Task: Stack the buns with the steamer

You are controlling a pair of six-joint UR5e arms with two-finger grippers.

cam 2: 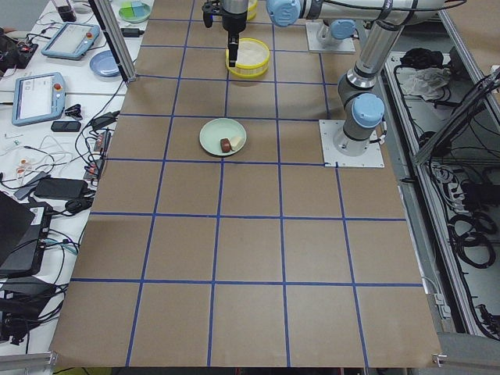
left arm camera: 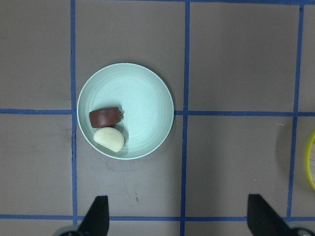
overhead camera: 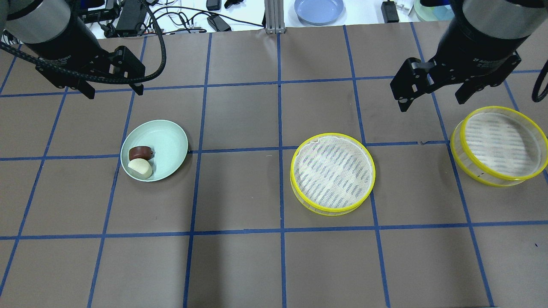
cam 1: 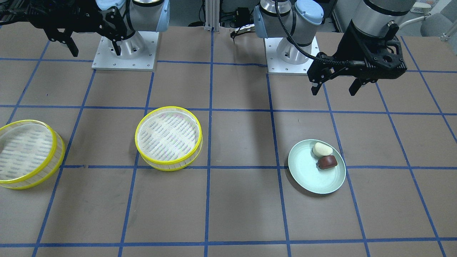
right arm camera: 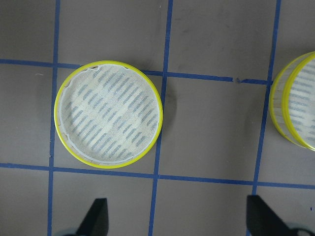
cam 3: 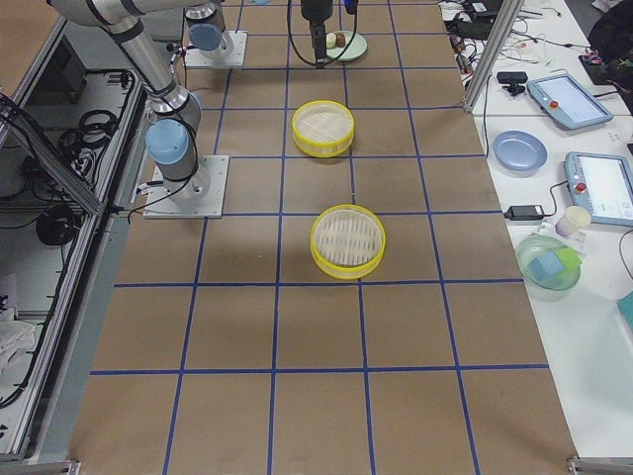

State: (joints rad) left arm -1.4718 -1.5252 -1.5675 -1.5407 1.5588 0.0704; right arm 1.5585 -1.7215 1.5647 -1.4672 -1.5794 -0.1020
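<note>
A cream-white bun (overhead camera: pixel 140 168) and a dark reddish-brown bun (overhead camera: pixel 141 152) lie side by side on a pale green plate (overhead camera: pixel 169 145) at the table's left. They also show in the left wrist view, brown bun (left arm camera: pixel 105 117) and cream bun (left arm camera: pixel 109 139). One yellow-rimmed steamer basket (overhead camera: pixel 332 173) stands mid-table, and a second steamer basket (overhead camera: pixel 501 143) stands at the far right; both are empty. My left gripper (overhead camera: pixel 114 90) hangs open and empty above the table, beyond the plate. My right gripper (overhead camera: pixel 432 102) hangs open and empty between the two baskets, beyond them.
The two arm bases (cam 1: pixel 125 50) (cam 1: pixel 292 53) are bolted at the robot's edge of the table. A blue plate (overhead camera: pixel 319 9), cables and tablets lie on the side bench beyond the table's far edge. Blue tape lines grid the brown surface.
</note>
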